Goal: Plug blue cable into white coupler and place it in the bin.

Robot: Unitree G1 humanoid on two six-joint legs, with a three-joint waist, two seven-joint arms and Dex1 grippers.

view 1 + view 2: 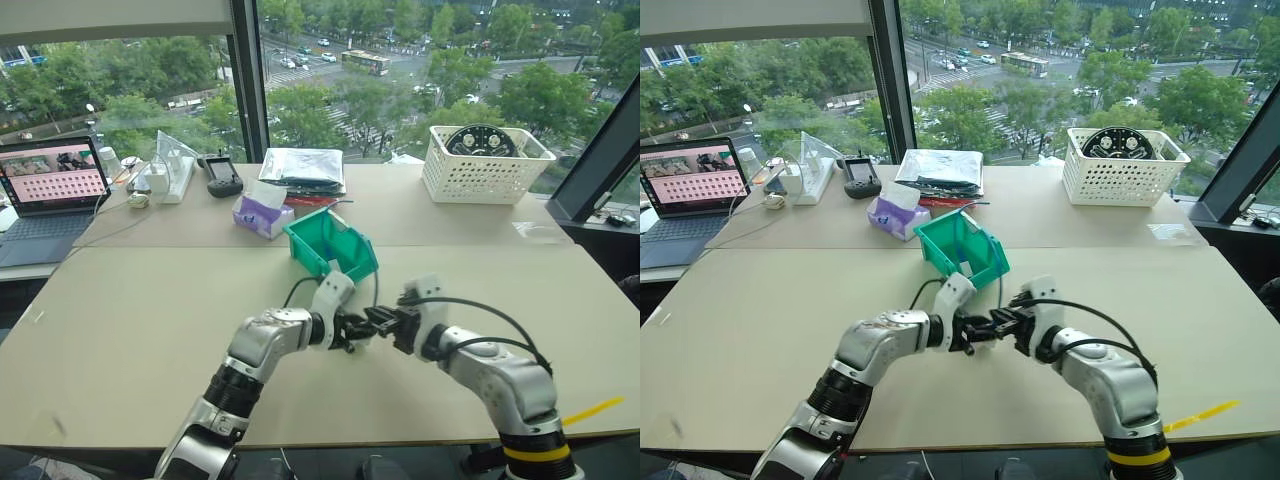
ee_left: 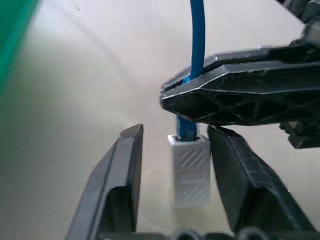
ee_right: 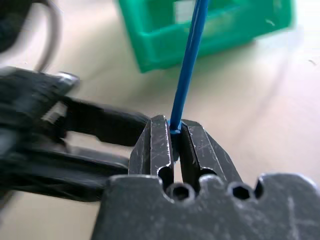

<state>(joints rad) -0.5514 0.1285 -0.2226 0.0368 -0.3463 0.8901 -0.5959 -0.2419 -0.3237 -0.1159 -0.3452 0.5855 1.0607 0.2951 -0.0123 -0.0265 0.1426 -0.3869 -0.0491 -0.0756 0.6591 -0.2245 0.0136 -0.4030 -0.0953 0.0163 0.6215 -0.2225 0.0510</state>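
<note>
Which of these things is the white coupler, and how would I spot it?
Start at the green bin in the middle of the table. Just in front of it the robot's two arms meet, and the white coupler sits between the left gripper's open jaws. It is a tiny ribbed white block with the blue cable plugged into its end.

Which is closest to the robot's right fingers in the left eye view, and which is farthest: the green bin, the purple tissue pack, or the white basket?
From the right gripper:
1. The green bin, just beyond it in the middle of the table.
2. The purple tissue pack, behind the bin, to the left.
3. The white basket, far back on the right by the window.
</note>
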